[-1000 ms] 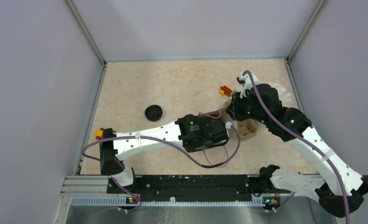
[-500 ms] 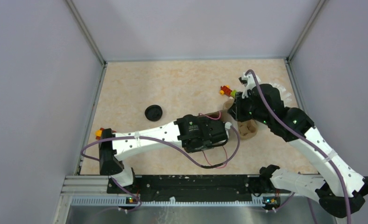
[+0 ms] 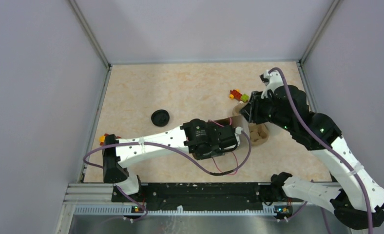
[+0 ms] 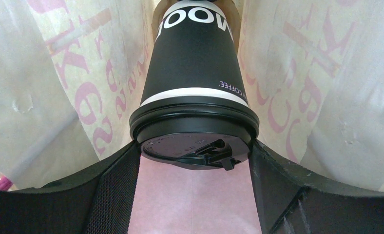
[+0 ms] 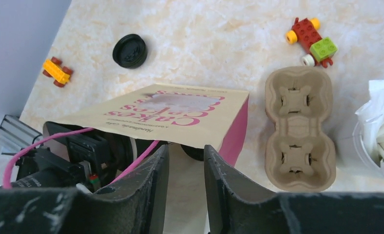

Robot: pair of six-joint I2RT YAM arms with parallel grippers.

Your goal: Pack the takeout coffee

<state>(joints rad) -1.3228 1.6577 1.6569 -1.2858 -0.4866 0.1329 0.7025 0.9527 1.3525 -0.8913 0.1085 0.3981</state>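
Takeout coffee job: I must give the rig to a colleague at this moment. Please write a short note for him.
Left gripper: inside the cream paper bag with pink lettering, closed on the lidded end of a small black paper cup with white lettering.
Right gripper: slightly open, empty, near the bag's pink side.
Round black plastic lid: loose on the table, left of the bag.
Brown moulded-pulp cup carrier: both wells empty, right of the bag.
Done: one cup inside the bag, not yet released.
Left: release it; the second cup is not visible, so find and pack it.
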